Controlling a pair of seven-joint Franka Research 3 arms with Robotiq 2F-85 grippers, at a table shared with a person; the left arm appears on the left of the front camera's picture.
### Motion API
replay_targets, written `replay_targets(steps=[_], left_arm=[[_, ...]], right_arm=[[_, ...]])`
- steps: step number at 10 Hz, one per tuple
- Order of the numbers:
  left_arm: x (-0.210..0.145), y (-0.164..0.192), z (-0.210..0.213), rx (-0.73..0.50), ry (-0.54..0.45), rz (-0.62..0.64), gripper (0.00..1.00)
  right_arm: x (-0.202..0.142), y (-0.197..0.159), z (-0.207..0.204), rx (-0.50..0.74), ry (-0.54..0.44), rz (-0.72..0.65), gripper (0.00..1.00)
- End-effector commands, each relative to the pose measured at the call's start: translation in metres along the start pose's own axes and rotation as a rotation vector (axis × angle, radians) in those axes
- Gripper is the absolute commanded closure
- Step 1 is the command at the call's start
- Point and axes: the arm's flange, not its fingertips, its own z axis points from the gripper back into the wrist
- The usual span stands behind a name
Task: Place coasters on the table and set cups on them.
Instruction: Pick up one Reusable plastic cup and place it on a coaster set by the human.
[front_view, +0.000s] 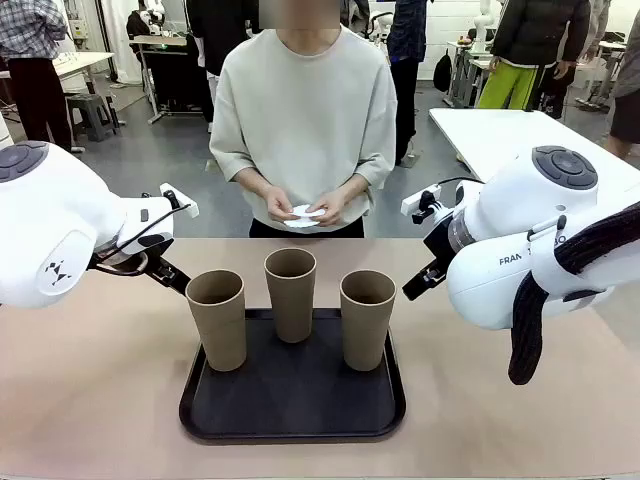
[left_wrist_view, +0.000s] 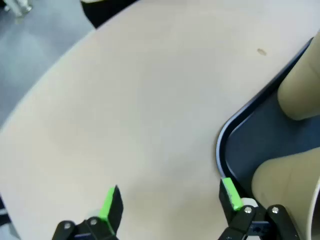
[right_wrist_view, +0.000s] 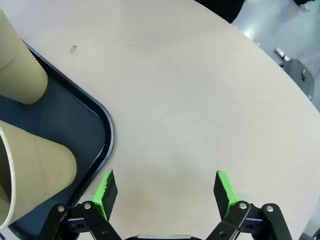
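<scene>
3 tan cups (front_view: 291, 290) stand upright on the black tray (front_view: 290, 405), close in. The left pincer (left_wrist_view: 169, 196) and right pincer (right_wrist_view: 165, 185) hang wide open and empty over bare worktop (front_view: 90, 400), 1 on each side of the tray. Far across, the person's hands (front_view: 333, 205) hold the white coasters (front_view: 303, 214).

Grey floor (front_view: 160, 170), white table (front_view: 500, 135) at right, stool (front_view: 93, 112) far left
</scene>
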Motion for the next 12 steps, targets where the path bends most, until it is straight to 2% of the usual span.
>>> replay_targets(steps=[1,12], left_arm=[[0.0000,-0.0001,0.0000,0.000,0.000,0.000,0.00],[0.0000,-0.0001,0.0000,0.000,0.000,0.000,0.00]], right_arm=[[0.0000,0.0000,0.0000,0.000,0.000,0.000,0.00],[0.0000,-0.0001,0.0000,0.000,0.000,0.000,0.00]])
